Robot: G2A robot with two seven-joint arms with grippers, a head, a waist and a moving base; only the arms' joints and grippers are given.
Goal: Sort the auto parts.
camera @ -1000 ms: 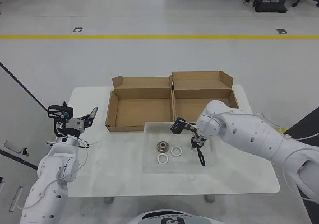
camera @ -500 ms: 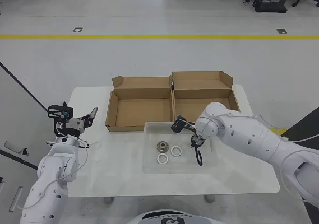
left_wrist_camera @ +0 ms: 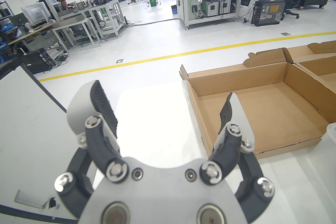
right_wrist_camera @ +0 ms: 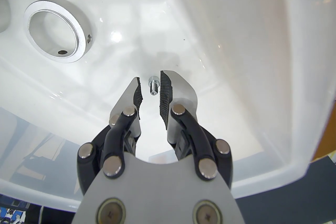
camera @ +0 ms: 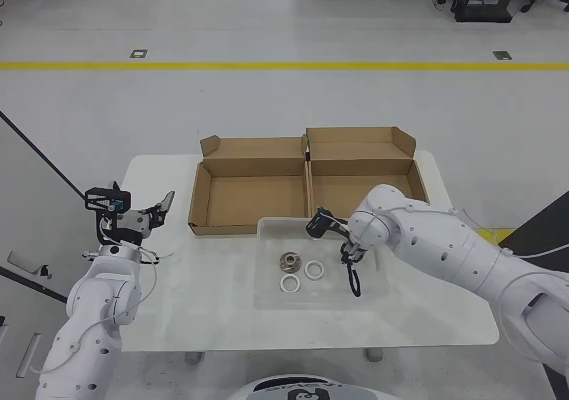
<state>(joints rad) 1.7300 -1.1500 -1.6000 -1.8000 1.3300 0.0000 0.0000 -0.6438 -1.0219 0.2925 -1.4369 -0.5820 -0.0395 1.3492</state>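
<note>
– Workshop floor (camera: 284,110) with a yellow line (camera: 284,66) is running behind. The white worktop (camera: 194,290) is carrying two cardboard boxes (camera: 249,200) and a white tray (camera: 264,228). Where is the part sitting?
– A small screw (right_wrist_camera: 153,85) is lying on the tray floor near one wall, well apart from the metal ring (right_wrist_camera: 82,30), the second ring (camera: 290,284) and the flanged hub (camera: 287,263). The right jaws are hanging over it, part-released, one pad on either side, not clamping it as far as I am seeing.
– Left jaws?
– Spread wide, gripping nothing, hovering over the worktop's left edge, apart from the boxes.
– So the step in hand is looking like the pinch on the screw. How should it be going?
– My judgement: lowering until the pad tips are almost meeting the tray floor, keeping the shank centred, then closing slowly. The screw is small and round, so it is likely to be rolling away if one pad is arriving first. Then lifting straight up, clear of the wall, before heading to a box.
</note>
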